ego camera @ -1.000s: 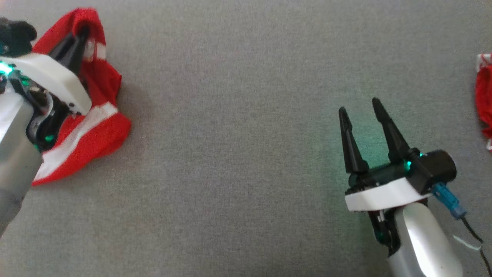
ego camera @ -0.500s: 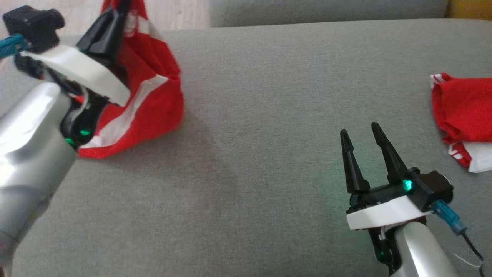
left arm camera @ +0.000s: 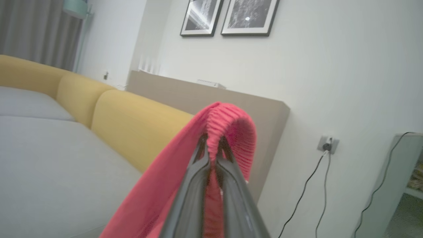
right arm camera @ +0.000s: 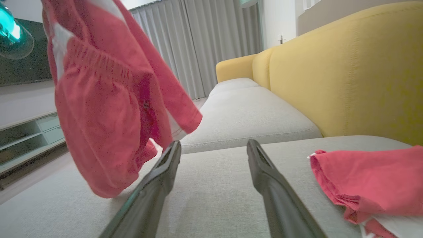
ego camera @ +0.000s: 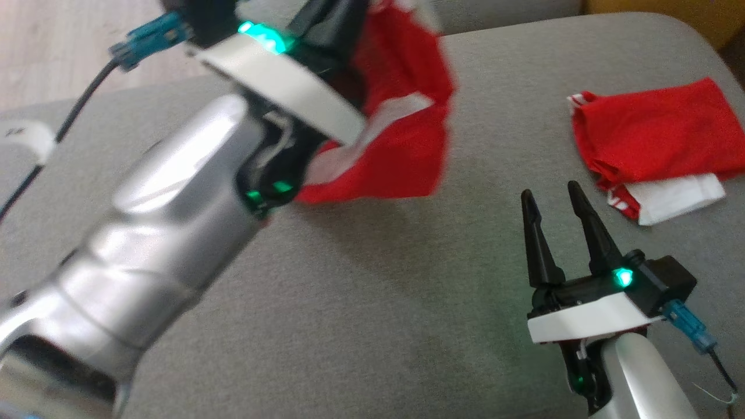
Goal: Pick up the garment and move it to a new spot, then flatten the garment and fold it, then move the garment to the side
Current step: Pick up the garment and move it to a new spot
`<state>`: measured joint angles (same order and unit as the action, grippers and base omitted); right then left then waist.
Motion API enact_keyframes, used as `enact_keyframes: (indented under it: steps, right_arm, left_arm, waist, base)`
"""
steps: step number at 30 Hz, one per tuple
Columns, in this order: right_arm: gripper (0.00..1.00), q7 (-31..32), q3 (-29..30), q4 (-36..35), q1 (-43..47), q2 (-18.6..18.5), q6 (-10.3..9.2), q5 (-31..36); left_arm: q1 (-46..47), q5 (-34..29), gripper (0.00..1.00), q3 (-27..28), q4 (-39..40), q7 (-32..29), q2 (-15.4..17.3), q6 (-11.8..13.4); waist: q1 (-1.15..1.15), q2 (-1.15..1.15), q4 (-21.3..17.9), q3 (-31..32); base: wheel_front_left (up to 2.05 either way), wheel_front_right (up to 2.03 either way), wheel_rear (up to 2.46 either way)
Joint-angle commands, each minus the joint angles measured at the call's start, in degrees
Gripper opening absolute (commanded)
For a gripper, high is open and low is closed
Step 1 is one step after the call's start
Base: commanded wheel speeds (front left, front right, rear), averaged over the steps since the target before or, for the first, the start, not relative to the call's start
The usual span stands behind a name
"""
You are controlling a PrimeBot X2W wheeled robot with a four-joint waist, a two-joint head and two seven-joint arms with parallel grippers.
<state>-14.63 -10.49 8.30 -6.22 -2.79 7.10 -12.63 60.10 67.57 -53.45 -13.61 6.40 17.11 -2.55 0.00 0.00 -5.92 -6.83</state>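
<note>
Presently, we are finding the left gripper clamped tight on a ribbed edge of the red garment. The garment is hanging from it above the far side of the grey seat cushion; whether its lowest fold is brushing the cushion we cannot tell. The right gripper is standing low over the cushion with its jaws spread wide, holding nothing.

We are judging the garment light, soft and limp — it is drooping in loose folds, so it is likely to swing and bunch when set down. The gathered elastic band and the white-striped hems are looking like the firmest places to take hold for spreading.

A second red-and-white piece is lying folded at the cushion's right, well apart. The cushion is presenting a broad, woven surface — cloth is likely to drag on it. Beyond it we are noting a yellow backrest, grey curtains, and a pale wall with two framed pictures and a wall socket.
</note>
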Motion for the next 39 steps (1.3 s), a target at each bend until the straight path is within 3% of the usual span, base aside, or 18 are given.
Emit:
enact_keyframes:
  steps: [1, 2, 6, 9, 12, 14, 19, 30, 32, 33, 39]
  right_arm:
    - [1.0, -0.4, -1.1, -2.1, -1.3, -0.1, 0.39, -0.6]
    - [1.0, -0.4, -0.9, -1.8, -1.1, -0.1, 0.39, -0.8]
    - [1.0, -0.4, -0.5, -1.8, -0.8, -0.1, 0.39, -1.1]
    - [1.0, -0.4, -0.3, -1.9, -0.8, -0.1, 0.39, -1.6]
    - [1.0, -0.4, -0.5, -2.0, -1.1, -0.1, 0.39, -1.7]
    - [1.0, -0.4, -0.8, -2.1, -1.4, -0.1, 0.39, -1.6]
    - [1.0, -0.4, -0.4, -2.3, -2.0, -0.1, 0.39, -1.0]
    - [1.0, -0.4, -1.0, -1.6, -3.1, -0.1, 0.39, -0.2]
    - [1.0, -0.4, -1.3, -1.6, -3.1, -0.1, 0.39, -0.1]
    - [1.0, -0.4, -1.4, -1.5, -3.1, -0.1, 0.39, -0.1]
    - [1.0, -0.4, -1.0, -1.4, -2.9, -0.1, 0.39, 0.2]
  left_arm:
    - [4.8, 0.1, 0.0, 3.0, 1.8, 0.9, -0.4, 0.4]
    - [5.5, 1.7, 0.0, 4.0, 2.3, 1.5, -3.2, 0.7]
    - [6.3, 4.6, 0.0, 6.5, 3.0, 2.7, -6.3, 1.2]
    - [6.1, 4.9, 0.0, 7.6, 2.4, 3.9, -6.7, 2.0]
    - [3.2, 5.6, 0.0, 7.6, 0.4, 4.1, -5.1, 1.5]
    - [-0.2, 2.7, 0.0, 5.4, -3.5, 4.6, -1.4, 1.1]
    - [-6.8, 0.2, 0.0, 1.8, -10.7, 5.5, 2.5, -1.4]
    - [-7.6, -2.9, 0.0, -0.2, -28.4, 7.5, 4.9, -4.5]
    - [-6.8, -4.0, 0.47, -0.3, -31.3, 7.8, 5.2, -4.5]
    - [-6.4, -4.4, 1.0, -0.1, -32.6, 8.0, 5.2, -4.5]
    - [-4.2, -7.4, 1.0, 4.5, -35.9, 8.6, 5.7, -4.5]
  waist:
    - [0.0, 0.0, -1.6, 0.4]
    - [0.0, 0.0, -2.4, 0.6]
    - [0.0, 0.0, -3.3, 0.7]
    - [0.0, 0.0, -3.8, 0.5]
    - [0.0, 0.0, -4.1, 0.1]
    - [0.0, 0.0, -4.2, -0.7]
    - [0.0, 0.0, -4.0, -2.4]
    - [0.0, 0.0, -2.7, -4.6]
    - [0.0, 0.0, -2.6, -4.7]
    - [0.0, 0.0, -2.5, -4.7]
    - [0.0, 0.0, -1.3, -4.4]
  base:
    - [0.0, 0.0, 0.0]
    - [0.0, 0.0, 0.0]
    - [0.0, 0.0, 0.0]
    - [0.0, 0.0, 0.0]
    - [0.0, 0.0, 0.0]
    - [0.0, 0.0, 0.0]
    - [0.0, 0.0, 0.0]
    - [0.0, 0.0, 0.0]
    - [0.0, 0.0, 0.0]
    - [0.0, 0.0, 0.0]
    - [0.0, 0.0, 0.0]
